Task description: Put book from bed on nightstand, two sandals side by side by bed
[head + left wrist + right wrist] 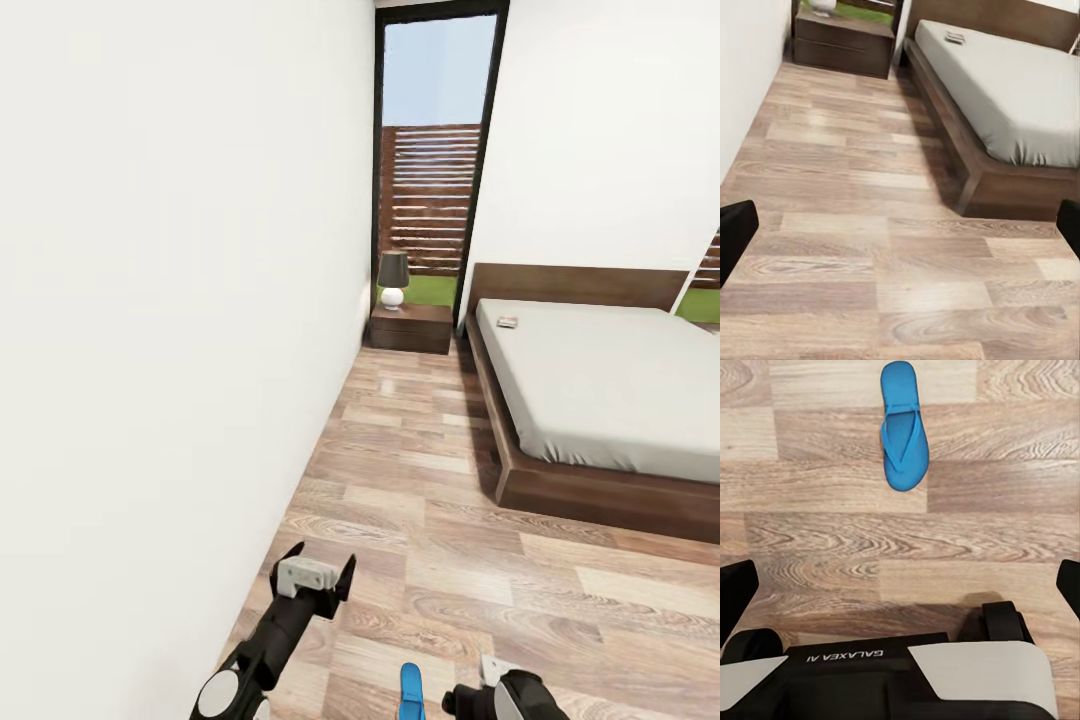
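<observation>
The book (508,322) lies on the bed (600,390) near the headboard. One sandal (901,426) lies on the floor by the robot. Both end effectors, left (312,578) and right (497,680), are spread and empty.

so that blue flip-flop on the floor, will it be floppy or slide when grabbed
The sandal looks thin and flat, so it probably bends and droops if pinched at one end. It looks light, and lying loose on the smooth wood-plank floor it may skid when nudged. Its thin toe strap likely gives little to grip.

A dark-shaded lamp (393,279) with a white base stands before a slatted wooden fence (430,195)
</observation>
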